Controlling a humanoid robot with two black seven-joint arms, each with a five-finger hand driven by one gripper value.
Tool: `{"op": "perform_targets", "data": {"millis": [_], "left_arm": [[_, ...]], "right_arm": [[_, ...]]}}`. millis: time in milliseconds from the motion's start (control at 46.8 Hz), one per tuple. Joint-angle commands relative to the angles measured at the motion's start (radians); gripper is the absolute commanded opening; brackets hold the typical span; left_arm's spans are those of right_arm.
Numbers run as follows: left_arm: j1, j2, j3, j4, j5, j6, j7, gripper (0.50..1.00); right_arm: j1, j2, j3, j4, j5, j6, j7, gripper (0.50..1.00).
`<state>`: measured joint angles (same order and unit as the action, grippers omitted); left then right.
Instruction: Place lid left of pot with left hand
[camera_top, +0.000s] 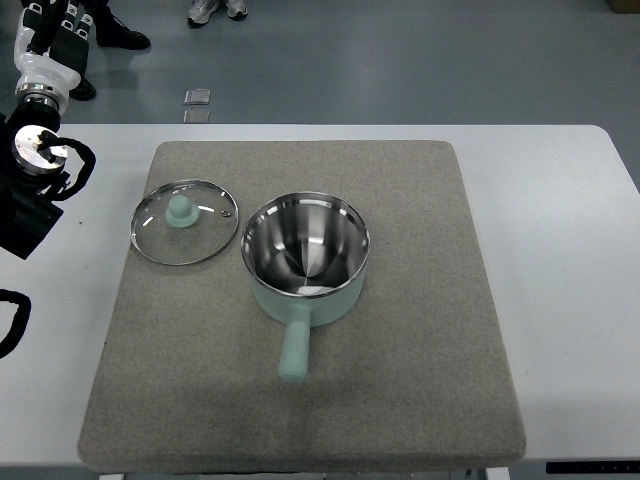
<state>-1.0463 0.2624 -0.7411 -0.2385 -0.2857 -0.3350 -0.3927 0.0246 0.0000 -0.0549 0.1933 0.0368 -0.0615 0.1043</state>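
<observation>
The pot (305, 255) sits open near the middle of a grey mat (420, 330) that covers most of the white counter (570, 250). It has a pale green outside, a shiny steel inside and a pale green handle (295, 350) that points toward the near edge of the mat. The lid (185, 221) lies flat on the mat just left of the pot, its knob (181, 211) up; it is clear glass with a metal rim, and the rim comes very close to the pot's rim, though whether the two touch is hard to make out. The left hand (55, 35) is well away from the pot, up in the far left corner beyond the counter's edge. It is cut off by the picture's border, only dark fingers (75, 40) and a white wrist piece showing, but it is released; nothing can be seen in it. Below it the left arm (35, 170) shows as a metal joint and black parts over the counter's left edge, partly outside the picture. The right arm does not show. On the floor beyond the counter, behind the pot, are the shoes (218, 10) of a person, cut off at the top edge, and a small pale patch (197, 97).
</observation>
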Motion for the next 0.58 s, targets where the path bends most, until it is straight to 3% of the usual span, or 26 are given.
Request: {"op": "perform_targets", "data": {"millis": [0, 556], "left_arm": [[-0.006, 0.0, 0.002, -0.001, 0.005, -0.004, 0.0, 0.994], [-0.004, -0.012, 0.003, 0.002, 0.006, 0.004, 0.0, 0.994]], "right_arm": [[0.0, 0.0, 0.0, 0.0, 0.0, 0.0, 0.0, 0.924], [0.0, 0.0, 0.001, 0.0, 0.0, 0.002, 0.0, 0.924]]}}
